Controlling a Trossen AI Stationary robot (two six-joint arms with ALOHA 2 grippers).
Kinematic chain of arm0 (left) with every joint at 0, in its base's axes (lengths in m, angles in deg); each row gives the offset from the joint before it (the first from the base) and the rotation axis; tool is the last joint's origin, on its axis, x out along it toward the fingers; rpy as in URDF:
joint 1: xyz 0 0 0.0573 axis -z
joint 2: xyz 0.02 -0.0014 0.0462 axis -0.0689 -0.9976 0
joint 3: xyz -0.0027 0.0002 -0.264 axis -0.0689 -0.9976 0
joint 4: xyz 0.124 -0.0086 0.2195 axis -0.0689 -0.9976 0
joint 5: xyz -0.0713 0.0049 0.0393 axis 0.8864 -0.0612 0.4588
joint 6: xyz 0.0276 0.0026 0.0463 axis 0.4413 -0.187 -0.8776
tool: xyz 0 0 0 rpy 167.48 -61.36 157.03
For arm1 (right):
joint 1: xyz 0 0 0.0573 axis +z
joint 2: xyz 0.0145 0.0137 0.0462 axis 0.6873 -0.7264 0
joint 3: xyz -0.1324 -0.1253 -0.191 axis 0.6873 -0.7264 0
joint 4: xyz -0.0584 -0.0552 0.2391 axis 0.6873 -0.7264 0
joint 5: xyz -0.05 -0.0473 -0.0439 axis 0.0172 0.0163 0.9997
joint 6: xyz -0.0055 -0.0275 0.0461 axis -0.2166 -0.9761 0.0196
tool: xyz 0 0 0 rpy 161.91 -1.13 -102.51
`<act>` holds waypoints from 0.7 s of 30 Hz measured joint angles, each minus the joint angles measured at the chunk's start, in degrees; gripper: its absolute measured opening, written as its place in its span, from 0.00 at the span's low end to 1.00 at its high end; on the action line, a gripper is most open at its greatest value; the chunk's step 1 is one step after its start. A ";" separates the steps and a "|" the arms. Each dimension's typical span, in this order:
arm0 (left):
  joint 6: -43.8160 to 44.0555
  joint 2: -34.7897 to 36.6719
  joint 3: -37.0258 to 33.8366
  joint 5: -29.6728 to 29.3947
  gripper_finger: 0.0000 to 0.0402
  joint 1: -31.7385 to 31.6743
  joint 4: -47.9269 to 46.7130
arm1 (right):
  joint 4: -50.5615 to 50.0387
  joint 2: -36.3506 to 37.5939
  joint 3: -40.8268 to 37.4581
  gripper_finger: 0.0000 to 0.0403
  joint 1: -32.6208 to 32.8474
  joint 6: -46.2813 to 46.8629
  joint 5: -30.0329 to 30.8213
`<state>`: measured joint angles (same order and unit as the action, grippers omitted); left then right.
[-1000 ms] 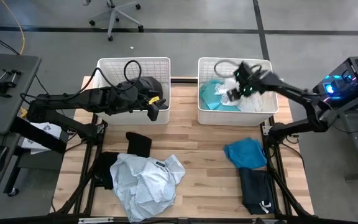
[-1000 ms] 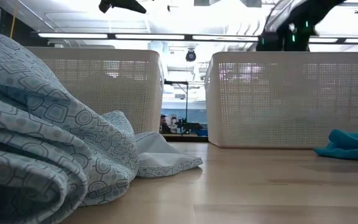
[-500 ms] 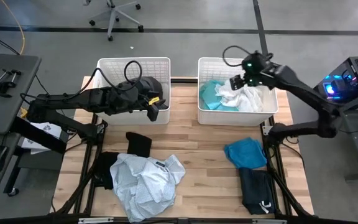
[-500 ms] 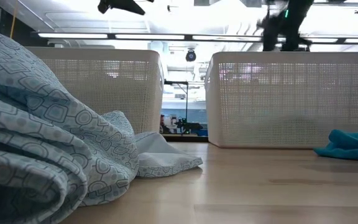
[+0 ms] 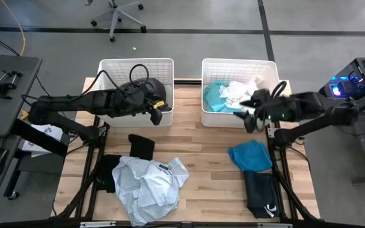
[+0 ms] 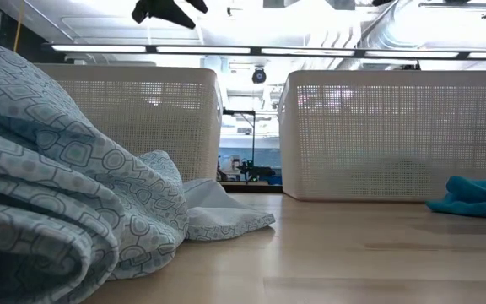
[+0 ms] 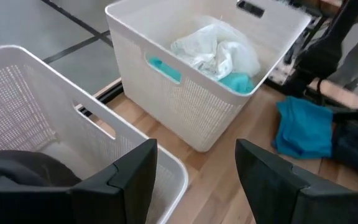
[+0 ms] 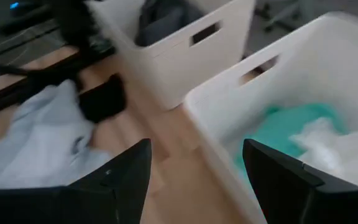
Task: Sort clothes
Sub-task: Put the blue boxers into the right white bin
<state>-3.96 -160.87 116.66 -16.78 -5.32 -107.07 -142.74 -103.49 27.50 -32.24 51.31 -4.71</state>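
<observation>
Two baskets: white and teal clothes (image 5: 236,95) in right basket (image 5: 239,116) | blue garment (image 5: 251,155) lay slantwise on table | right gripper (image 5: 251,118) empty, fingers apart, at basket's front | left gripper (image 5: 156,112) fingers apart over left basket (image 5: 106,69)

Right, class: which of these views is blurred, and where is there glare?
The right wrist view is smeared by motion blur: the pale blue garment and right basket lack sharp edges. In the low view, ceiling lights glare white, and the nearby patterned garment is soft. High and left wrist views are sharp.
</observation>
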 joint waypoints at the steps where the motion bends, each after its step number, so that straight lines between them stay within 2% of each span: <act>1: -0.01 -0.28 -0.01 0.09 0.51 0.00 -0.61 | -0.28 -0.65 0.00 0.60 2.06 2.12 0.08; 4: 0.57 -1.27 -0.02 0.57 0.51 0.00 -0.61 | -2.54 -3.20 0.00 0.60 6.59 8.35 -2.73; 9: 0.95 -3.16 -0.02 2.13 0.51 0.00 0.25 | -13.59 -8.18 -0.02 0.60 9.86 17.46 -14.71; 14: 0.96 -4.84 -0.02 3.65 0.51 0.04 0.54 | -22.72 -13.44 -1.00 0.60 12.58 21.71 -21.33; 21: 1.01 -5.36 -0.07 6.35 0.51 0.04 0.73 | -15.04 -13.68 -18.72 0.60 14.10 27.61 -28.74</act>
<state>-2.95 -166.23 116.60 -10.43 -5.27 -106.33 -157.78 -117.17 8.78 -18.14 78.92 -33.45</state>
